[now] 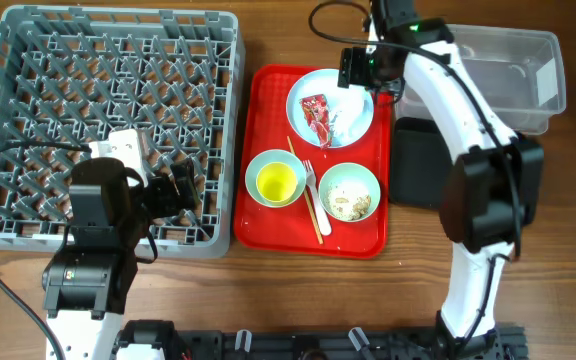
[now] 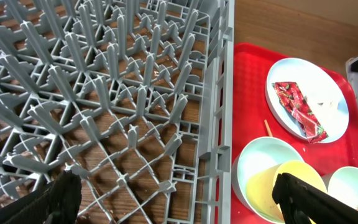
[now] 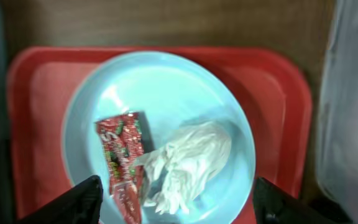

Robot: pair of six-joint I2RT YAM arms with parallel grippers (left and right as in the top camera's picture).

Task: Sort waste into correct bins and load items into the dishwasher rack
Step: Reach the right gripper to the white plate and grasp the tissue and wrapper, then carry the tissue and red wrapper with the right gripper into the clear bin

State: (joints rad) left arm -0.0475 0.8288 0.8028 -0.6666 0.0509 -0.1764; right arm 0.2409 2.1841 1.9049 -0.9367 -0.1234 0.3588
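1. Three dishes sit on the red serving tray [image 1: 268,140]: the white plate [image 1: 303,90] at the far end, with the blue bowl [image 1: 253,172] and the green bowl [image 1: 330,180] side by side nearer me.
2. On the plate lie the red wrapper [image 3: 122,165] and the crumpled napkin [image 3: 185,165], touching each other.
3. The yellow cup [image 1: 276,183] sits in the blue bowl, tipped as far as I can judge. Beige crumbs [image 1: 351,206] lie in the green bowl.
4. The fork [image 1: 313,190] and the chopsticks [image 1: 298,165] lie on the tray between the two bowls.
5. The dishwasher rack [image 1: 118,20] stands left of the tray. The clear tub [image 1: 498,35] and the black tray [image 1: 418,165] stand to its right, the tub farther back.
6. The right gripper [image 1: 360,68] hangs over the plate's far right rim, jaws spread wide, with the napkin below the gap.
7. The left gripper [image 1: 186,188] hovers above the rack's near right corner, jaws spread over the pegs.
8. The rack's right wall runs just beside the red tray's left edge, and the black tray sits just beside its right edge. The right arm crosses above the black tray. Bare wood of the table [image 1: 298,290] shows along the red tray's near side.
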